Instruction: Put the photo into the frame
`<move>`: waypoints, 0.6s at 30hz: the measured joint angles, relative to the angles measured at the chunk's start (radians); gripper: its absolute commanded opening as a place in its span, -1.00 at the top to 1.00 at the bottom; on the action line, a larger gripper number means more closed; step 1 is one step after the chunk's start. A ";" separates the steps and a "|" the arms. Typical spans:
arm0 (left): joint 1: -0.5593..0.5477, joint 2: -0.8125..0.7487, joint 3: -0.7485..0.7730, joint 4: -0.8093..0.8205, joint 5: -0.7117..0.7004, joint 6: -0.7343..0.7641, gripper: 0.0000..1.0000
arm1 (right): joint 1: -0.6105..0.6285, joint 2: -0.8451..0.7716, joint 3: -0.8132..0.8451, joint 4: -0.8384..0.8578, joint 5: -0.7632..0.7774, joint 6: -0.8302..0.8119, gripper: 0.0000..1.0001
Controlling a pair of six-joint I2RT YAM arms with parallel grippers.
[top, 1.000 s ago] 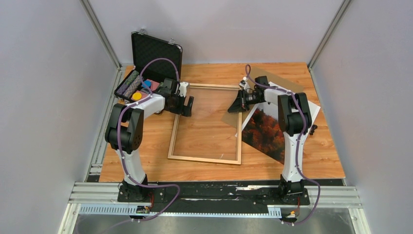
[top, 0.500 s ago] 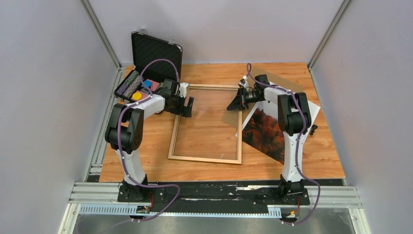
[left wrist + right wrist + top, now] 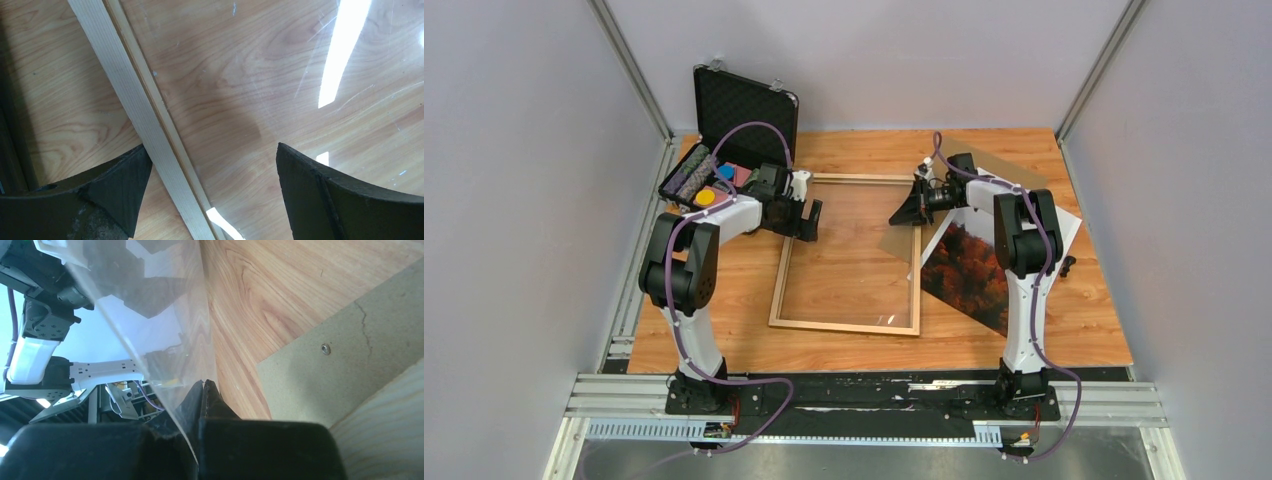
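Left gripper point(image 3: 808, 218) wide open, holding nothing, fingers either side of left rail of frame point(image 3: 844, 327) near its upper-left corner, centre of top view. Right gripper point(image 3: 902, 214) closed tight on edge of clear sheet point(image 3: 160, 350), over frame's upper-right corner. Photo point(image 3: 969, 270) flat at right centre, just beside frame, below-right of right gripper

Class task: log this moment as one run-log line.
left end effector open, straddling frame rail | right end effector shut on clear sheet | photo lying outside frame, right side
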 measured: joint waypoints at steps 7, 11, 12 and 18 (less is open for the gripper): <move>0.003 -0.003 -0.008 0.013 0.010 0.001 -1.00 | -0.003 0.000 -0.019 0.064 -0.005 0.096 1.00; 0.005 -0.005 -0.014 0.024 0.021 0.001 -1.00 | -0.006 0.000 -0.019 0.082 -0.006 0.134 1.00; 0.005 -0.005 -0.016 0.028 0.023 0.001 -1.00 | -0.008 0.000 -0.019 0.084 -0.006 0.141 1.00; 0.006 -0.007 -0.023 0.042 0.034 0.001 -1.00 | -0.012 0.000 -0.019 0.096 -0.006 0.182 1.00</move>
